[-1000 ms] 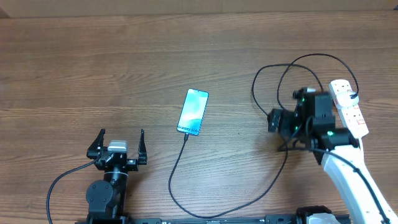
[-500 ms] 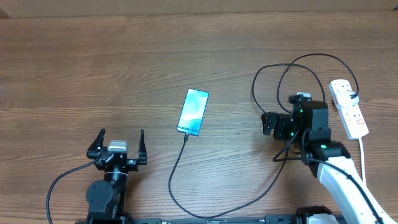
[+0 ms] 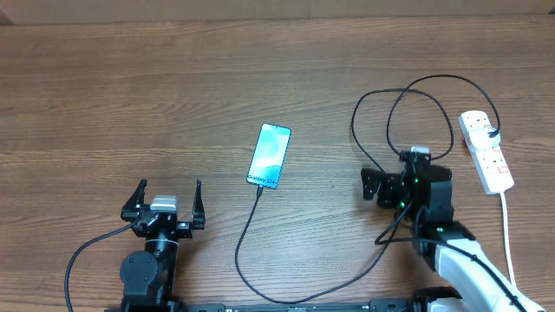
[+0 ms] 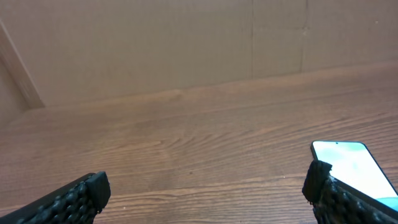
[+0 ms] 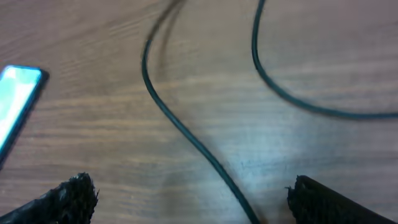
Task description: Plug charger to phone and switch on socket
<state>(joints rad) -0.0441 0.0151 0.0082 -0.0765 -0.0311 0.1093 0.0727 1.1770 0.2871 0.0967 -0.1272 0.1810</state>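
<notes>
With left gripper (image 3: 171,186) and right gripper (image 3: 368,185) both standing apart and empty, phone (image 3: 270,155) to the left of the right jaws and socket (image 3: 486,149) to the right of its wrist, I judged it best to turn back and switch it on with one fingertip, clear of the charger (image 5: 186,135) loops.

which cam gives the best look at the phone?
Overhead: the whole phone shows, screen up and lit. Left wrist catches only its upper part at the lower right, cut off by the frame edge. Right wrist shows a blurred sliver at the left edge.
</notes>
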